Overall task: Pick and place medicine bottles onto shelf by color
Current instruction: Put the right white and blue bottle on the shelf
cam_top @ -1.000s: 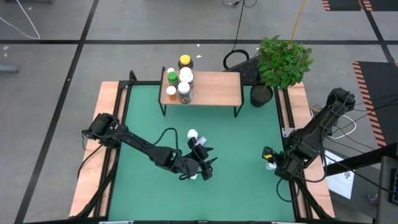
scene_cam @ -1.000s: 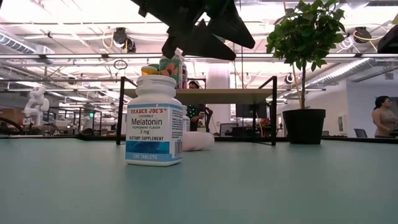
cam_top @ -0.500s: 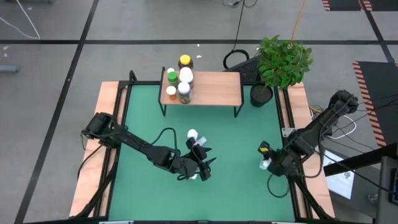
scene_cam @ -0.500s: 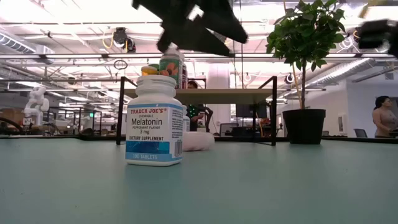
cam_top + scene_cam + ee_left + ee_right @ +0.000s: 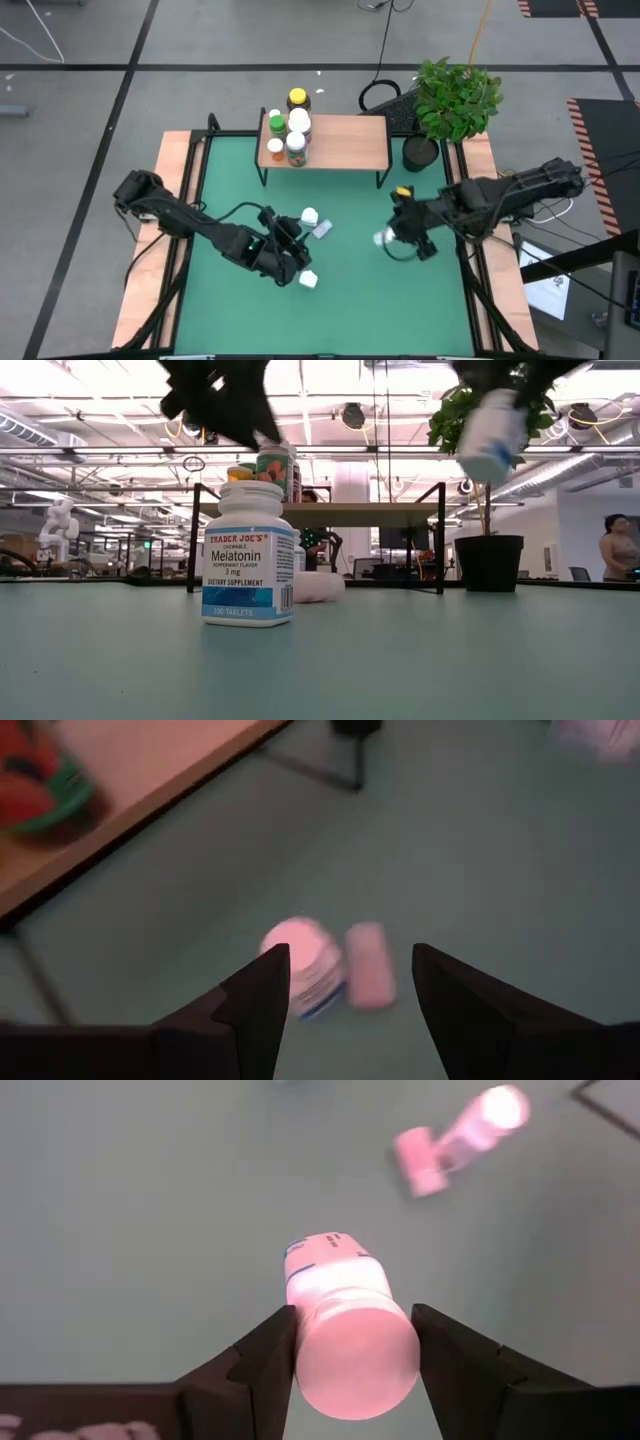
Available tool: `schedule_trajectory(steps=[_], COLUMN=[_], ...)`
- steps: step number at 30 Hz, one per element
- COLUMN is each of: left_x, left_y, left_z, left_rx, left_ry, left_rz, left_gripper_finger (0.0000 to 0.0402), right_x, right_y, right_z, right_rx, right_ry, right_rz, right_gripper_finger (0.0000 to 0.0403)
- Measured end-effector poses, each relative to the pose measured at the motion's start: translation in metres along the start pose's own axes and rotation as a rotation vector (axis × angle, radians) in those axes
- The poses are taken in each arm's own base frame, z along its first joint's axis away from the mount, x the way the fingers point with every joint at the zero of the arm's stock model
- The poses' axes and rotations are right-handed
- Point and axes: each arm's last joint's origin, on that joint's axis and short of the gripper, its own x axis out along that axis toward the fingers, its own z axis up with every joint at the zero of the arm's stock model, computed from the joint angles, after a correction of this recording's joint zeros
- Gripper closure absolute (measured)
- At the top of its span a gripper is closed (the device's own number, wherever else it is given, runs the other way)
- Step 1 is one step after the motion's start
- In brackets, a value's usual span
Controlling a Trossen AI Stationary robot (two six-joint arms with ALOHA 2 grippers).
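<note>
The shelf [image 5: 340, 140] stands at the mat's far edge, with several medicine bottles [image 5: 288, 135] upright at its left end. A white Melatonin bottle [image 5: 307, 280] [image 5: 248, 555] stands on the mat. Farther off, a white bottle [image 5: 309, 215] [image 5: 300, 960] stands beside a pale lilac one [image 5: 322, 229] [image 5: 368, 965] lying on its side. My left gripper [image 5: 290, 245] [image 5: 350, 955] hangs open and empty above the mat, left of these. My right gripper [image 5: 388, 240] [image 5: 352, 1315] is shut on another white bottle [image 5: 381, 239] [image 5: 492, 435], right of the mat's middle. My right gripper pinches the white bottle's round upper end [image 5: 340, 1335] between its two fingers [image 5: 265, 1350], one on each side. They come from above, slanting down, and the bottle's body runs on beyond them. It hangs tilted, blue-labelled lower end [image 5: 480, 460] down, clear of the mat.
A potted plant [image 5: 421, 152] [image 5: 489, 563] stands at the shelf's right end. Wooden side boards [image 5: 168, 210] run along both sides of the mat. Open mat [image 5: 380, 310] lies near the front edge and under the right gripper.
My right gripper has swung from the table's right edge toward the mat's middle and risen, carrying the white bottle, and has rolled. My left gripper has drawn back toward the left from above the Melatonin bottle, risen a little and tipped toward level. The Melatonin bottle stays standing.
</note>
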Motion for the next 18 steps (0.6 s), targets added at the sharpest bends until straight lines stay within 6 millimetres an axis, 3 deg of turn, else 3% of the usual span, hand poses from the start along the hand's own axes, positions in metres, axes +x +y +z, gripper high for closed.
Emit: schedule_trajectory(steps=[9, 18], left_x=[0.002, -0.004], left_y=[0.015, 0.03], left_z=[-0.024, -0.035], left_rx=[-0.024, 0.06], left_ry=[0.149, 0.287], left_rz=[0.092, 0.186], left_gripper_finger=[0.019, 0.019], right_x=[-0.006, -0.01], right_y=[-0.072, -0.144], right_z=[0.049, 0.064], right_rx=[0.065, 0.176], right_ry=[0.081, 0.08], right_rz=[-0.087, -0.197], right_gripper_finger=[0.0225, 0.0225])
